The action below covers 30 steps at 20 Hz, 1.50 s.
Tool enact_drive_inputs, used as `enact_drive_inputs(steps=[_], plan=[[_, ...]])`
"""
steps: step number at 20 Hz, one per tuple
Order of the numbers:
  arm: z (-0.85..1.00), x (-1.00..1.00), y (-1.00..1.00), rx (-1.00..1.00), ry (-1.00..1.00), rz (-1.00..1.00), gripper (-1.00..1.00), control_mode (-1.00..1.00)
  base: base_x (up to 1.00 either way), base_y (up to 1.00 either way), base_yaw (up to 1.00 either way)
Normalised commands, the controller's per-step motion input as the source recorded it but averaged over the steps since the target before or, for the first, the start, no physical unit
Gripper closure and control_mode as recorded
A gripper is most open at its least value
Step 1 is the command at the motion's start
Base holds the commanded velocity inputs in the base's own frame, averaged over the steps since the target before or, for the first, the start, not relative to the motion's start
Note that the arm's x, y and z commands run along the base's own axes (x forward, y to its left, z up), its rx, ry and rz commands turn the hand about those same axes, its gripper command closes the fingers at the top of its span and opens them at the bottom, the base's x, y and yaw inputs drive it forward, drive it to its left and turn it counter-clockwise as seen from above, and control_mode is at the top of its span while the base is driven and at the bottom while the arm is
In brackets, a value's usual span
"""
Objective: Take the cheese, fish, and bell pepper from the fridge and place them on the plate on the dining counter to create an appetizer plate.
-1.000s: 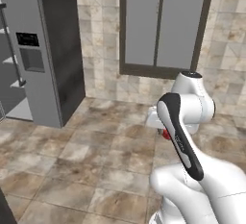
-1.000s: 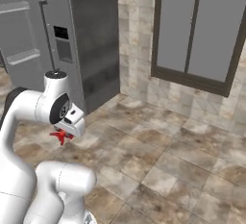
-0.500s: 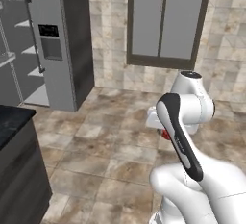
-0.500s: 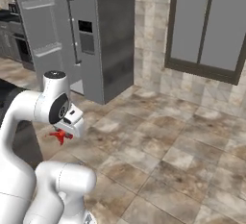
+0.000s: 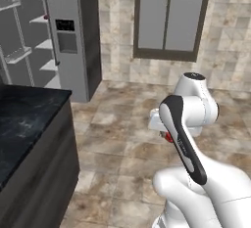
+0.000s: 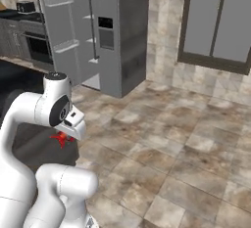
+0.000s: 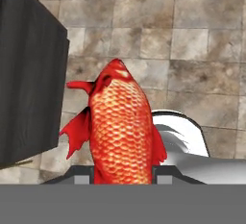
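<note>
My gripper [image 7: 122, 172] is shut on the fish [image 7: 122, 127], a red-orange scaly fish that points away from the hand over the tiled floor. From the base views the gripper [image 5: 166, 135] is tucked low in front of the arm, and the fish [image 6: 61, 138] shows as a red tip under the hand. The grey fridge [image 5: 73, 36] stands at the back with a door open and pale shelves showing; it is also left of centre in the right base view [image 6: 112, 31]. The black dining counter [image 5: 24, 124] lies at the left, its dark corner [image 7: 29, 74] beside the fish. The cheese and plate are out of view.
Brown stone floor tiles [image 5: 122, 139] spread between the counter and the far wall. A dark-framed double panel [image 5: 169, 19] is set in the tiled back wall. Dark kitchen cabinets with an oven [image 6: 29, 41] stand at the far left.
The whole picture has shifted: the base has turned, so the fridge slid right and the black counter came into view. The fish stays in the gripper, held the same way.
</note>
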Motion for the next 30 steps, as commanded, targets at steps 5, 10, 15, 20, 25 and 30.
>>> enact_drive_inputs(steps=[5,10,15,20,25,30], plan=[[0.00,0.00,0.00,0.00,0.00,0.00,1.00,1.00,-0.56,1.00,-0.19],[0.00,0.00,0.00,0.00,0.00,0.00,1.00,1.00,-0.52,1.00,-0.20],[0.00,0.00,0.00,0.00,0.00,0.00,1.00,1.00,-0.41,1.00,-0.19],[0.00,0.00,0.00,0.00,0.00,0.00,1.00,1.00,-0.08,1.00,-0.14],[0.00,0.00,0.00,0.00,0.00,0.00,1.00,1.00,0.02,1.00,-0.10],[0.00,0.00,0.00,0.00,0.00,0.00,1.00,1.00,0.19,1.00,-0.07]])
